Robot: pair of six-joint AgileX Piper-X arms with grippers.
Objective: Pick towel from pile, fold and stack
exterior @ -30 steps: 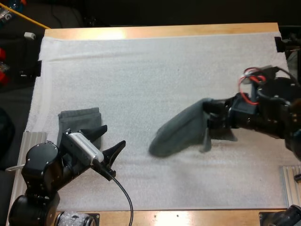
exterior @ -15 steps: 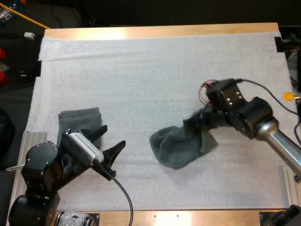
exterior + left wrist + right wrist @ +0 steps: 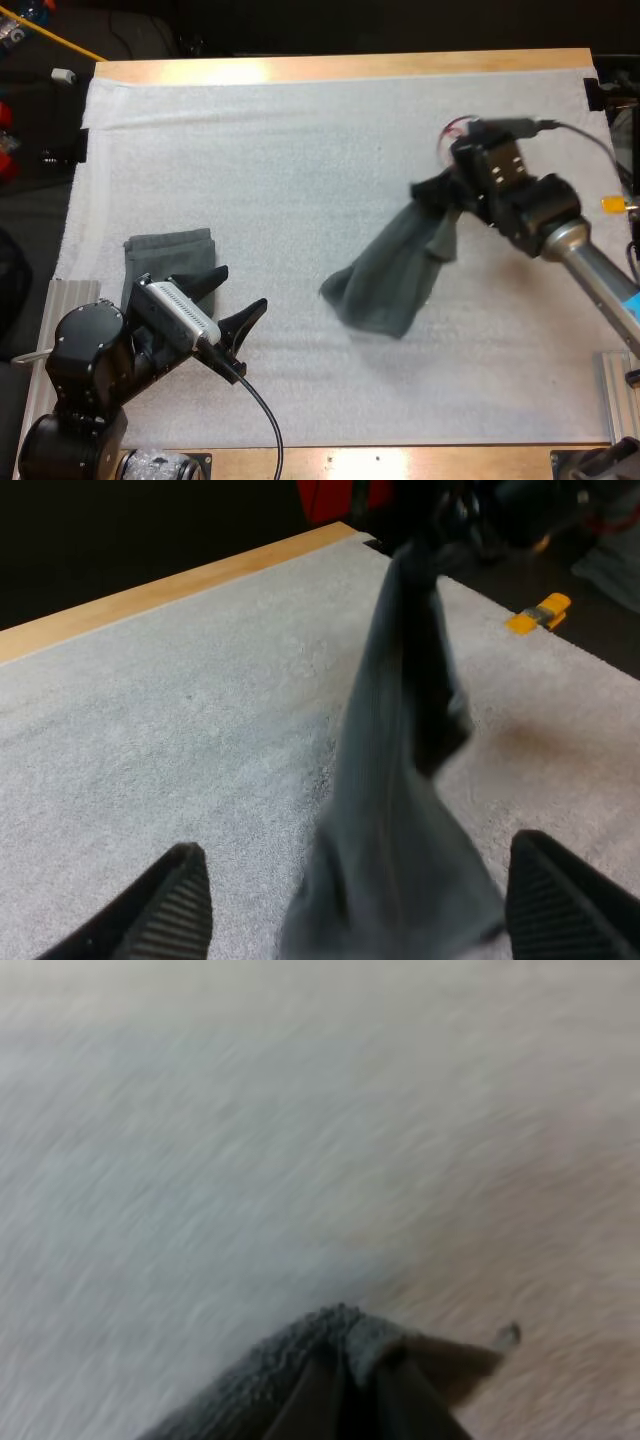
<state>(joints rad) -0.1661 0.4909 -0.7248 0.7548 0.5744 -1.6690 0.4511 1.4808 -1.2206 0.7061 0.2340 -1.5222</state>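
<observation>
Crouching at the near left corner of the bench [image 3: 340,68], the left arm sits folded low. The left end effector [image 3: 242,287] points forward and to the right over the white mat [image 3: 300,150]. Its two black fingers [image 3: 175,905] stand spread wide, clear of any cloth. Just beside and partly beneath that arm lies a folded towel [image 3: 170,250], dark grey-green, flat on the mat near its left edge.

Further out, right of centre, a second towel [image 3: 395,280] hangs in a long drape. Its lower end is at the mat, though actual contact cannot be confirmed, and its upper end rises toward the far right. There the right arm reaches in from the right edge, forearm angled up and leftward, wrist bent down. The right end effector [image 3: 445,195] pinches the second towel at its upper end. In the right wrist view, cloth is bunched between the fingertips, above the mat.
</observation>
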